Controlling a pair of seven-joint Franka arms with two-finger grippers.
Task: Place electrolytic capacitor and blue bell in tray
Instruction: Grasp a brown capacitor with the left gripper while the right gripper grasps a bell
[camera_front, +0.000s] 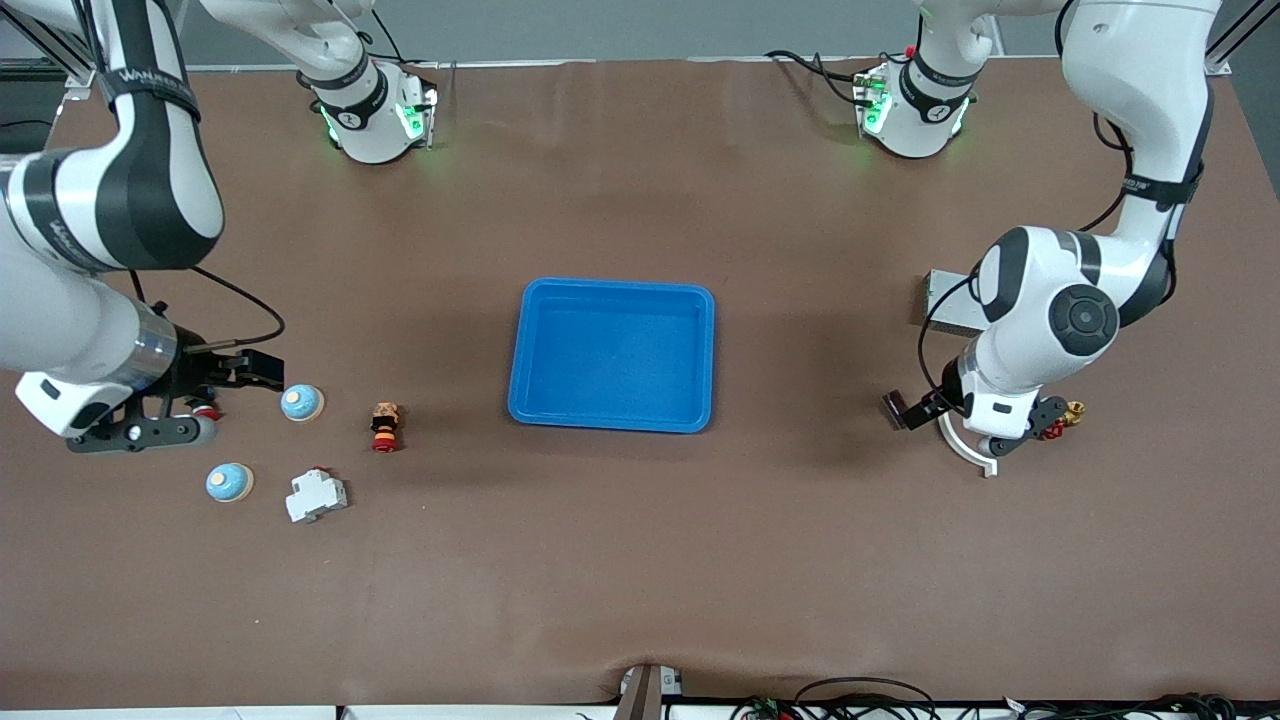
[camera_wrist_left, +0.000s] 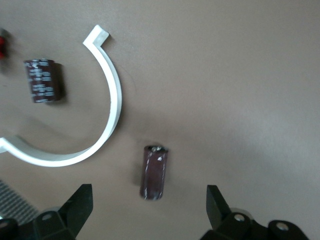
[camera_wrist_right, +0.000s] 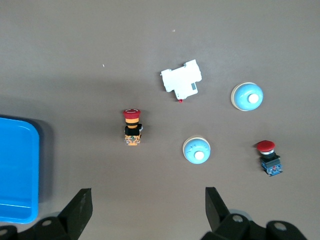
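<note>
The blue tray lies mid-table, with nothing in it. An electrolytic capacitor, dark brown, lies on its side on the table. My left gripper hangs open well above it, toward the left arm's end, with nothing between the fingers. A second capacitor lies beside a white curved clip. Two blue bells sit toward the right arm's end. My right gripper hovers open and holds nothing above the table by those bells.
A red button on a yellow base and a white breaker lie by the bells. A red button on a blue base sits under the right arm. A grey metal box stands by the left arm.
</note>
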